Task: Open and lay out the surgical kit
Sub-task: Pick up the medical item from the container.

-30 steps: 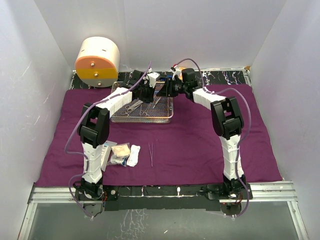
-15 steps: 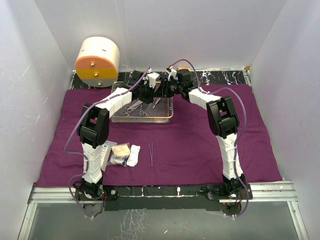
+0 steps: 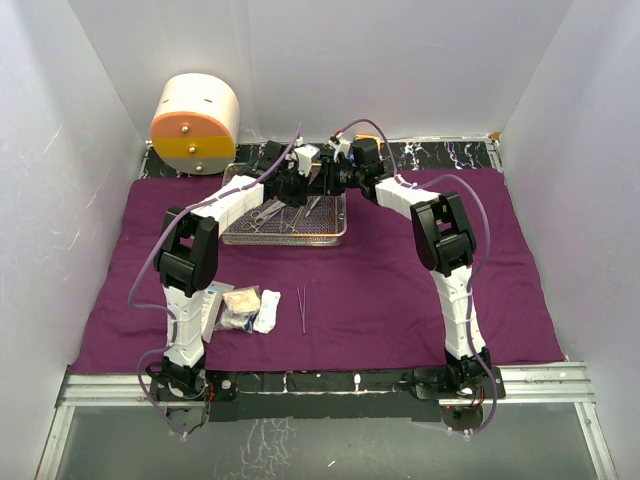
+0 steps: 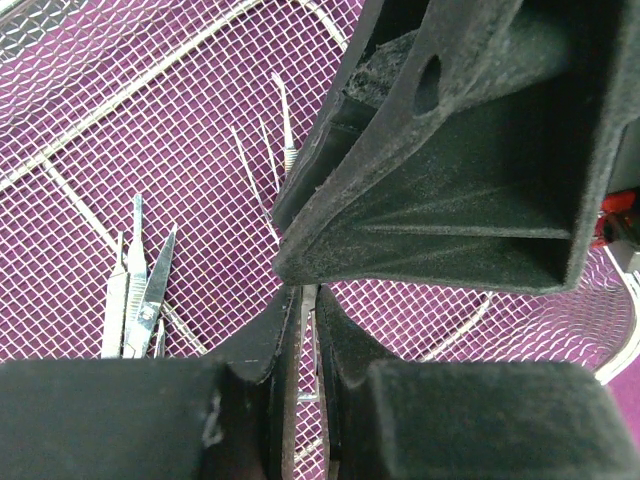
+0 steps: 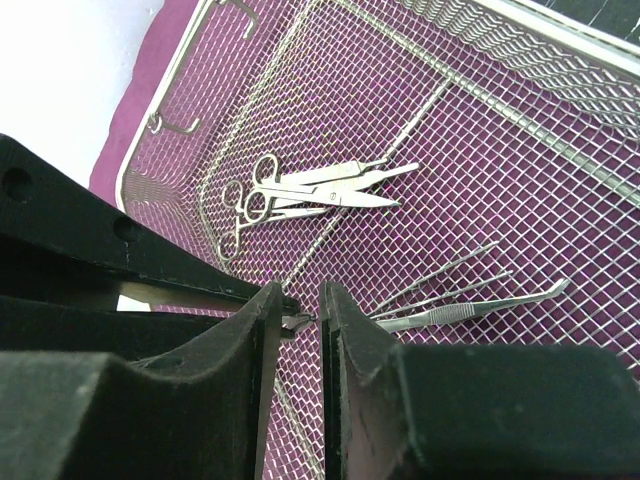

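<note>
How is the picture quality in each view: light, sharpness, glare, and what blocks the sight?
Top external: even light, yet the tools in the tray are too small to read. Left wrist: mesh and scissors sharp, but black fingers near the lens fill much of the frame. Right wrist: tweezers sharp with some gleam; the top left corner is plain white.

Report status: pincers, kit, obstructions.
Left pincer shut on thin steel instrument over tray. Right pincer at its tip, grip unclear. Cloth spread, gauze laid out. Nothing blocking.
</note>
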Controlling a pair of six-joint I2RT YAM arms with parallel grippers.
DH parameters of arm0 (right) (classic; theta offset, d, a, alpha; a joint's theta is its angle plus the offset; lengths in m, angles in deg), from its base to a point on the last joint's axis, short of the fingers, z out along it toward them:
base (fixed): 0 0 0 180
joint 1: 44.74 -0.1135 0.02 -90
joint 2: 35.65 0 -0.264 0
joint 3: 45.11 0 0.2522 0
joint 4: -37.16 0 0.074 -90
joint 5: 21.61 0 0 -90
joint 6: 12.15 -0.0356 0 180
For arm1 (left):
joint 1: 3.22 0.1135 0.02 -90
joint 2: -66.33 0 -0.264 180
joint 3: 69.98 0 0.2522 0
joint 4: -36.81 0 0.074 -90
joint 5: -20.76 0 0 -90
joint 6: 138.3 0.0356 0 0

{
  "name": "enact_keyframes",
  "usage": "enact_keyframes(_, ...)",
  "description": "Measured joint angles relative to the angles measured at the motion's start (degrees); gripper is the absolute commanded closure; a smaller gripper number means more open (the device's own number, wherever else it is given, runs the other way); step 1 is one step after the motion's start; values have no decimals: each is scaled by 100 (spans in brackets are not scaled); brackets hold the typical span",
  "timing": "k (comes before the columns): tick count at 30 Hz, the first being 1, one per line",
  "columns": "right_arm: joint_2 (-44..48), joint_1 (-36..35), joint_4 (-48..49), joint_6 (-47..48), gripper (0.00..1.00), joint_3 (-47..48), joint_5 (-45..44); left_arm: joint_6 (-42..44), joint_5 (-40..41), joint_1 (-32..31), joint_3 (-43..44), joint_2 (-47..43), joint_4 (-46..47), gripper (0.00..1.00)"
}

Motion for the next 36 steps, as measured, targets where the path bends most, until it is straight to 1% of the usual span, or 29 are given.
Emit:
enact_keyframes(7, -26, 0, 11, -11, 90, 11, 37, 0, -9, 0, 0, 0, 2, 100)
enact_keyframes(12, -42, 2, 11, -31, 100, 24, 37, -2, -15, 0, 0, -4, 0, 100)
enact_keyframes(16, -66, 2, 2, -87, 100, 87, 81, -2, -9, 7, 0, -22, -2, 100)
enact_keyframes(17, -74, 2, -2, -92, 100, 109, 98, -2, -4, 9, 0, -26, -4, 99)
enact_keyframes(20, -79, 2, -35, -94, 100, 168, 138, 20, 11, 9, 0, -57, -4, 79)
enact_keyframes(23, -79, 2, -44, -87, 100, 278, 201, 125, 0, 11, -2, -162, -26, 63)
enact_keyframes(24, -76, 2, -42, -81, 100, 317, 208, 166, -13, 11, -2, -229, -55, 57)
enact_keyframes(27, -28, 2, -57, -46, 100, 376, 210, 328, -125, 9, -2, -575, -170, 41)
enact_keyframes(28, 13, 2, -96, -31, 100, 376, 214, 385, -151, 9, -2, -713, -225, 37)
enact_keyframes(30, 120, 13, -170, 13, 100, 376, 232, 470, -203, 9, 0, -990, -339, 30)
enact_keyframes(33, 389, 55, -249, 50, 100, 374, 280, 610, -236, 9, 0, -1386, -501, 27)
enact_keyframes(36, 800, 133, -308, 74, 100, 367, 428, 756, -201, 11, 0, -1790, -654, 26)
